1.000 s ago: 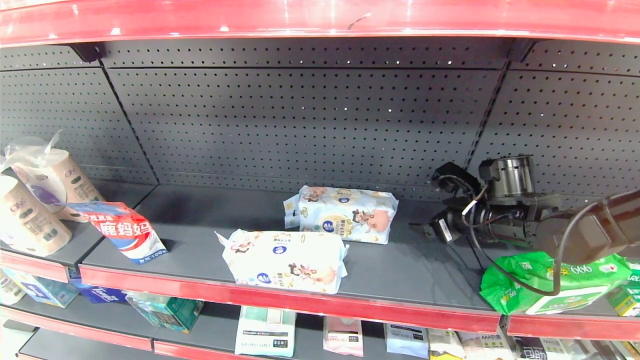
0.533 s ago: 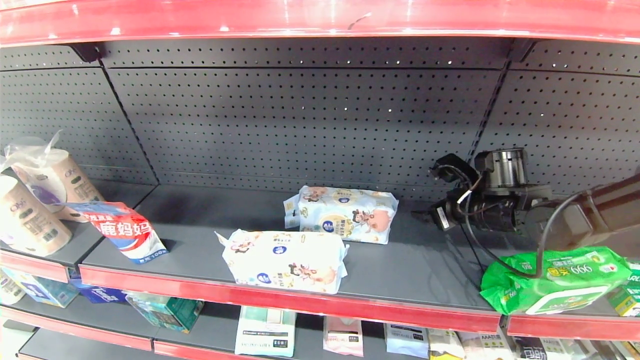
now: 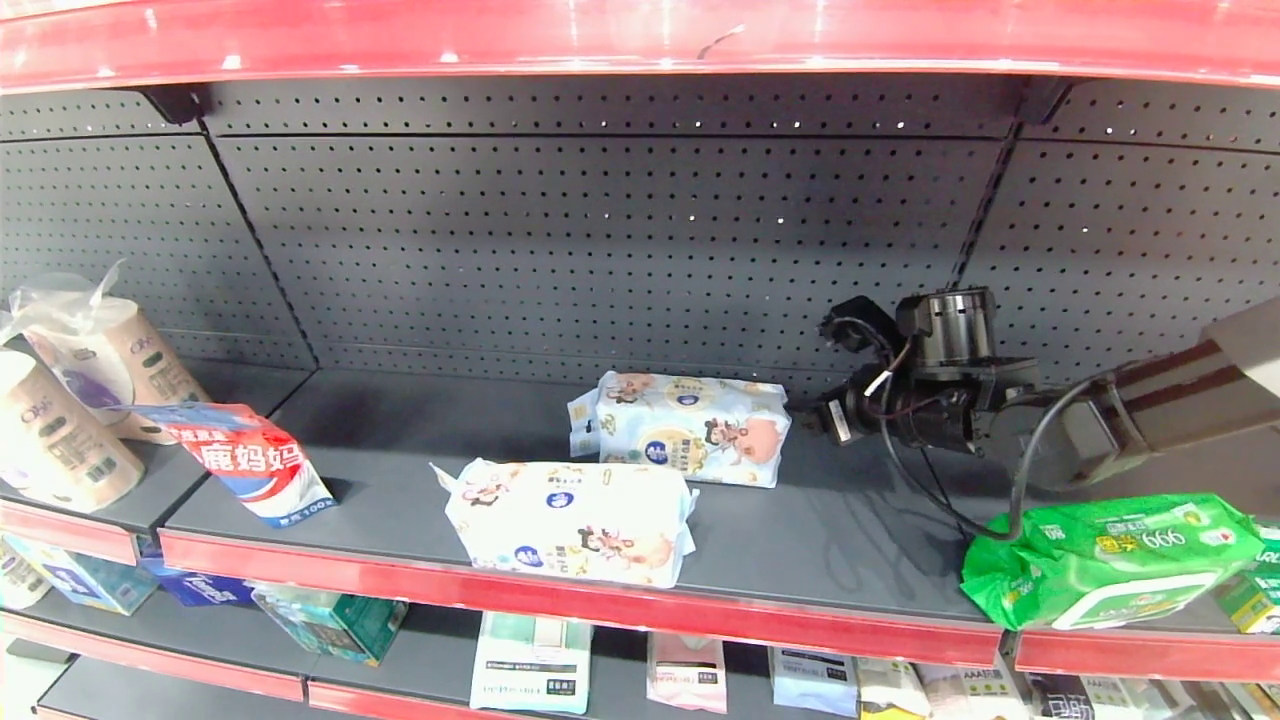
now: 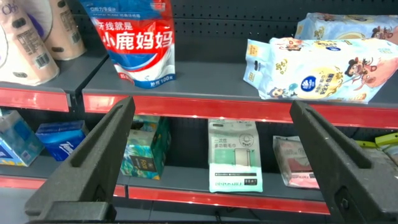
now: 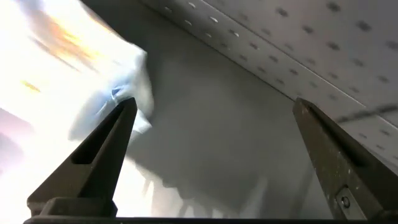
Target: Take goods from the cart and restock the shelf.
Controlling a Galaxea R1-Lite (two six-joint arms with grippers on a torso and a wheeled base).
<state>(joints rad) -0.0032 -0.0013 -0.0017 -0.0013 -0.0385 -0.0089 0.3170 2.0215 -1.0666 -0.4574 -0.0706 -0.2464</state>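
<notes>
Right end effector spread, beside rear tissue pack; left end effector spread

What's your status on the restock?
Left end effector open, empty, before the shelf. Right end effector open, beside rear pack. No obstruction seen.

On the shelf, the front tissue pack lies at the edge, with the rear tissue pack behind it, slightly right. A pouch stands to their left, paper rolls farther left, a wipes pack far right.
</notes>
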